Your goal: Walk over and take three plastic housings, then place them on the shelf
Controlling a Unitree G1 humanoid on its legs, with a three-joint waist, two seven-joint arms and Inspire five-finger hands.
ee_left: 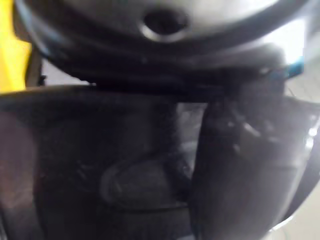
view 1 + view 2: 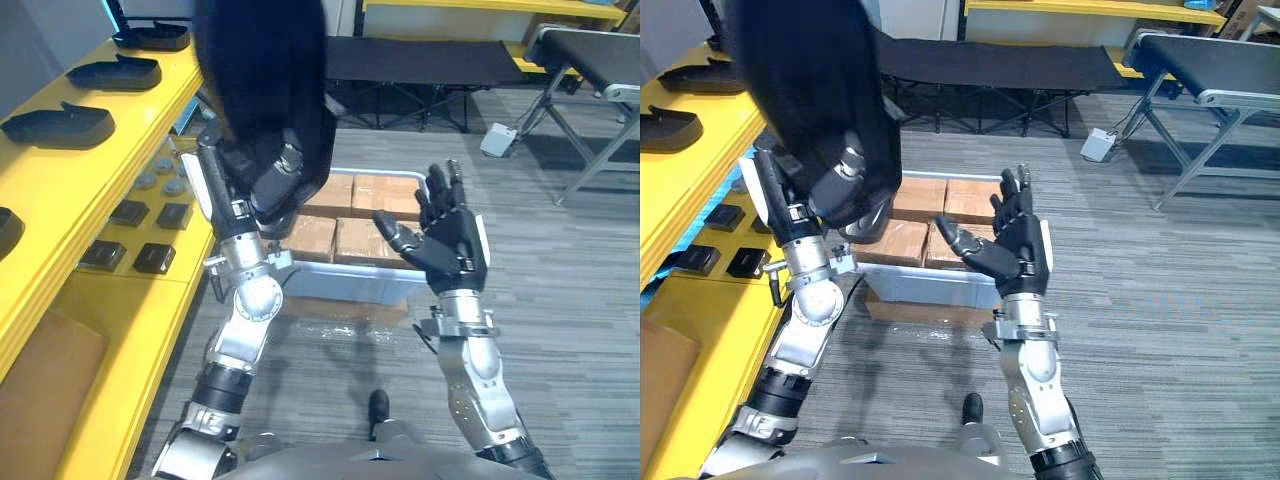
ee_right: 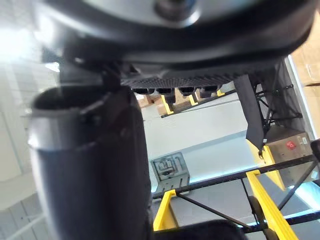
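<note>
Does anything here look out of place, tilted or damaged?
Nothing stands out. The housings on the yellow shelf lie in a row, the cardboard boxes sit flat in the bin, and the left robot hand lifts one black housing.

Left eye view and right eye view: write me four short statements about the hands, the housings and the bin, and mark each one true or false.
1. The left hand holds a black plastic housing raised beside the yellow shelf. True.
2. The right hand is curled round a second housing. False: it is open and empty, with its fingers spread, above the grey bin.
3. Other black housings lie on the shelf's top level. True.
4. The grey bin is filled with loose black housings. False: it holds brown cardboard boxes.
</note>
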